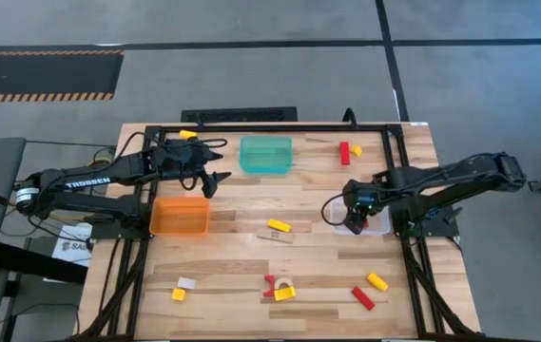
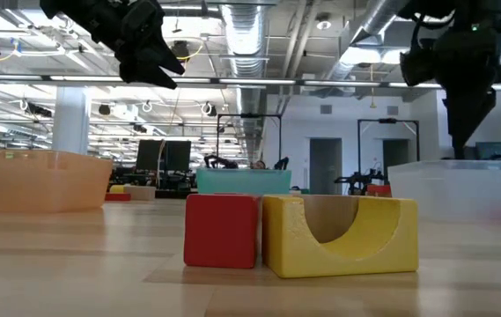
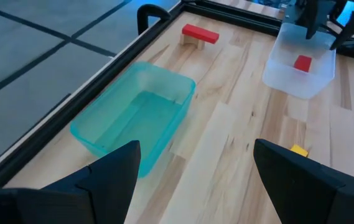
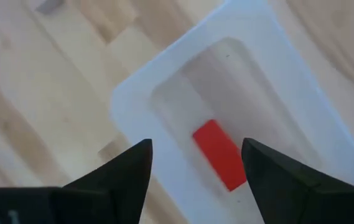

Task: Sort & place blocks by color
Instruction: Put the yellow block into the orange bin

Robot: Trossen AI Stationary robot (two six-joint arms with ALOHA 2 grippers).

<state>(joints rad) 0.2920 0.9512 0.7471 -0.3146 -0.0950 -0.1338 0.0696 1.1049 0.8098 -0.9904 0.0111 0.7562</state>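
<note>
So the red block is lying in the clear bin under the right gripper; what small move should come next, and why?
Probably move the right gripper away from above the clear bin toward the next block. Its fingers stand open and the red block lies loose on the bin floor, so that drop looks done, and more blocks wait on the table.

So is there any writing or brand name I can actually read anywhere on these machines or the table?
"TROSSEN": white letters along the left arm, seen from the high view.
A white label under the table's left edge carries dark print, too small and cut off to read.
Nothing readable on the blocks, the bins or the right arm.
</note>
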